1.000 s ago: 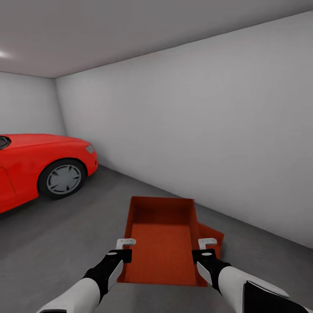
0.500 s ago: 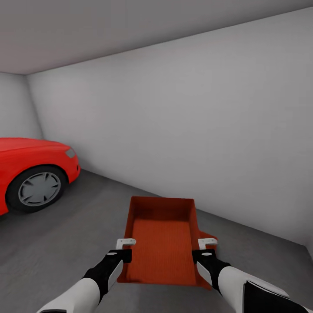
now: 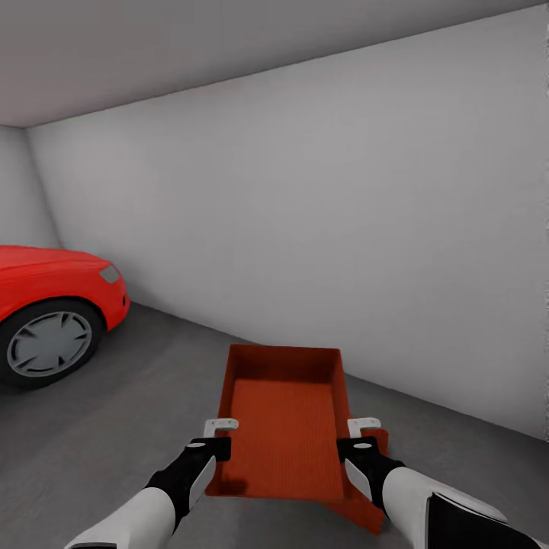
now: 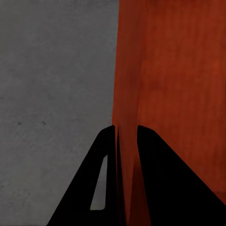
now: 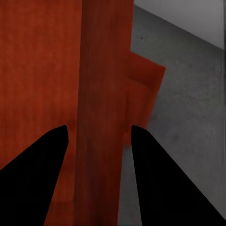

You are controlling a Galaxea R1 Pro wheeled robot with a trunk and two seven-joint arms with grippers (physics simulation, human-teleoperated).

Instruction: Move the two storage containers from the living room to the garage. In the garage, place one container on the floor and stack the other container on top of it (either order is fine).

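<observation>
I hold one orange-red storage container [image 3: 286, 423] level in front of me, above the garage floor [image 3: 107, 427]. My left gripper [image 3: 218, 441] is shut on its left wall, which shows between the black fingers [image 4: 106, 155] in the left wrist view. My right gripper [image 3: 360, 438] is shut on its right wall [image 5: 101, 108]. The second container [image 3: 367, 509] rests on the floor underneath, mostly hidden, with one corner [image 5: 145, 80] poking out on the right side.
A red car [image 3: 46, 305] stands at the left, front wheel towards me. A plain grey-white wall [image 3: 343, 229] runs across the back and right, close behind the containers. Open concrete lies between the car and the containers.
The view has swung right, so the car sits further left in the picture. The floor container now also sticks out past the held one's near edge, at the lower right. Both grippers keep their hold.
</observation>
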